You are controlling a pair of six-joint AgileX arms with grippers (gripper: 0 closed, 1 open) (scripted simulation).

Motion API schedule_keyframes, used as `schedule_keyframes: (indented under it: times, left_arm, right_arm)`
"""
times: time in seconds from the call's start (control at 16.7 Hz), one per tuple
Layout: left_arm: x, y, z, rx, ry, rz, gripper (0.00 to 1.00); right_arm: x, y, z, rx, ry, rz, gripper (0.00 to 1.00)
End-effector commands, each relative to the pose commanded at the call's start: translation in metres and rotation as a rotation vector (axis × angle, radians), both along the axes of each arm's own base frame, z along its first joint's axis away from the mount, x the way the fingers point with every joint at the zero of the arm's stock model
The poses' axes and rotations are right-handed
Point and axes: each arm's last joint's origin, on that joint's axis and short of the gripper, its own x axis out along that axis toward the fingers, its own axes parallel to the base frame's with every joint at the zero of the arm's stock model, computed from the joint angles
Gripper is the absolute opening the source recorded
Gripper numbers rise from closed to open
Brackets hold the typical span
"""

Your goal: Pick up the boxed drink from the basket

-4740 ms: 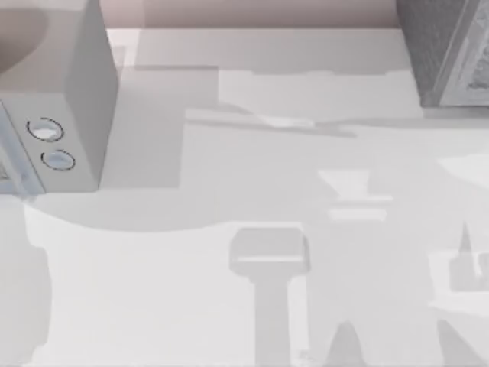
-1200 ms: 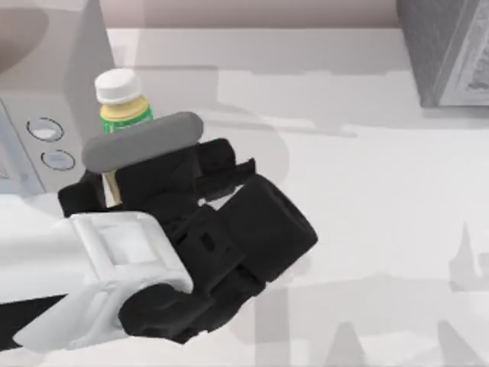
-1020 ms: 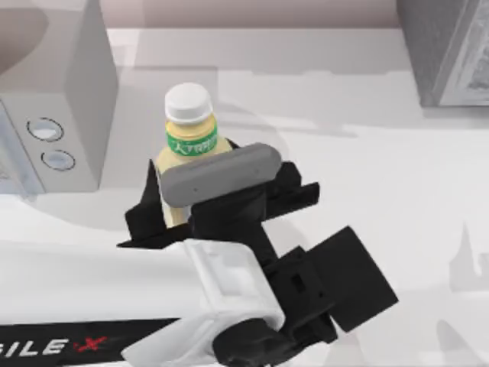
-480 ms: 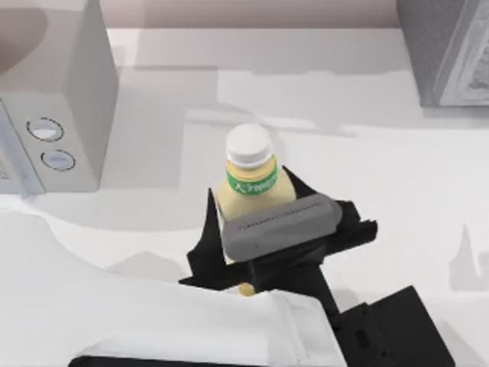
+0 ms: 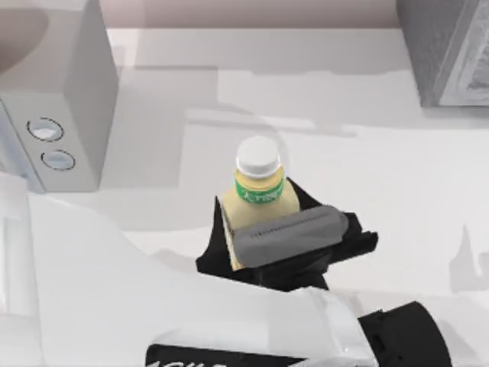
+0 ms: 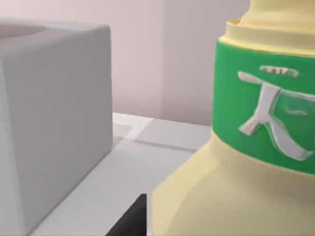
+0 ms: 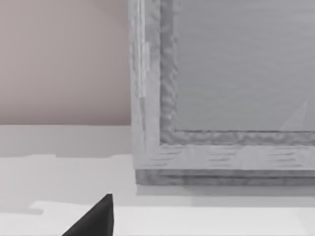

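now left gripper (image 5: 263,233) above table middle, fingers (image 5: 286,233) clamped on boxed drink (image 5: 260,191); drink upright between them, white cap and green label clear above grey pad. left wrist view: label and pale yellow body (image 6: 256,147) close up. white table (image 5: 382,176) beneath; grey box with two round dials (image 5: 65,115) at left, grey framed panel (image 5: 447,50) far right, pinkish wall behind. half second ago drink sat slightly higher in view and further left; white arm now covers more of lower left. right gripper's state cannot be told, dark tip (image 7: 96,219).

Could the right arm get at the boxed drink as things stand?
Probably not easily. The boxed drink is clamped in the left gripper, held up near the table's middle, with the left arm beside it. Only the white cap and upper neck are free.
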Motion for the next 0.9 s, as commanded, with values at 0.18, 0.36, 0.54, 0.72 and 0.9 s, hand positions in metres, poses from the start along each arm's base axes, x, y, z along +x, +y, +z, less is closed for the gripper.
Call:
schedule_keyframes:
  times: [0.18,0.36,0.54,0.72,0.9]
  left_arm:
    - [0.005,0.003,-0.011,0.027,-0.025,-0.002,0.0]
    - [0.012,0.009,-0.018,0.05,-0.034,-0.013,0.0]
    - [0.021,0.014,-0.019,0.06,-0.026,-0.018,0.0]
    - [0.03,0.018,-0.018,0.061,-0.012,-0.01,0.0]
    - [0.036,0.02,-0.017,0.059,-0.002,0.002,0.0]
  right_arm:
    - [0.0,0.0,0.0,0.0,0.0,0.0,1.0]
    - [0.0,0.0,0.0,0.0,0.0,0.0,1.0]
    - [0.0,0.0,0.0,0.0,0.0,0.0,1.0]
    - [0.0,0.0,0.0,0.0,0.0,0.0,1.0]
    - [0.0,0.0,0.0,0.0,0.0,0.0,1.0]
